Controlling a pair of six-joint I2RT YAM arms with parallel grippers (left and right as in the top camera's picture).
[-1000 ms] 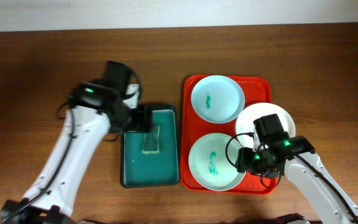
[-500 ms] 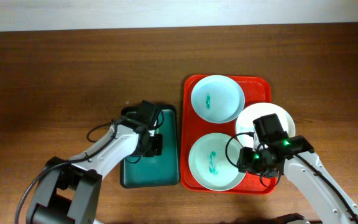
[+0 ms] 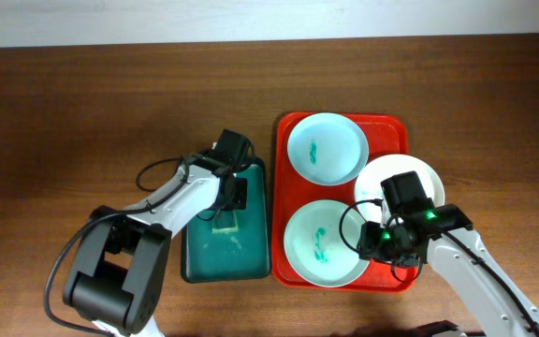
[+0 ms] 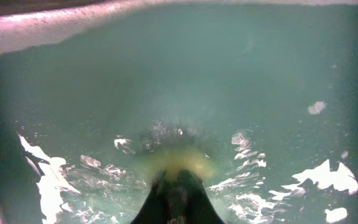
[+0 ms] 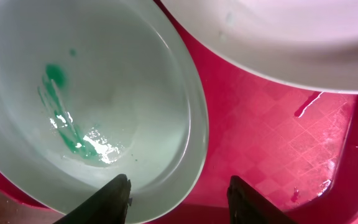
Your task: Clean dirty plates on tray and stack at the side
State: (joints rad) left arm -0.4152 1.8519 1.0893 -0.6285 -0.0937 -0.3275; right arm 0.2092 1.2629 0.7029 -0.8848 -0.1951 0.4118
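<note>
The tray [image 3: 396,124] is showing bright red, with a fine diamond grid across its floor. The far plate [image 3: 327,148] and the near plate [image 3: 324,245] are showing pale blue-white with teal-green smears. The third plate [image 3: 374,183] is looking plain white. The smaller tray [image 3: 243,262] is gleaming dark teal and its sponge [image 3: 226,222] is showing yellowish. The surface [image 3: 64,112] is showing brown wood grain.

"What do my arms look like from up there?"

"Your left arm [image 3: 176,197] is made of long white tubes. Far back from the left gripper [image 3: 231,208] sits a big black joint [image 3: 110,276]. A thin black cable [image 3: 155,173] loops beside the tubes."

"And the other one?"

"Your right arm [image 3: 480,276] is white too. Just behind the right gripper [image 5: 184,202] you have a black box [image 3: 405,195] with a little green light [image 3: 430,217]. Black wires [image 3: 352,229] curl next to it. Its fingers [image 5: 118,198] are dark and ridged."
</note>
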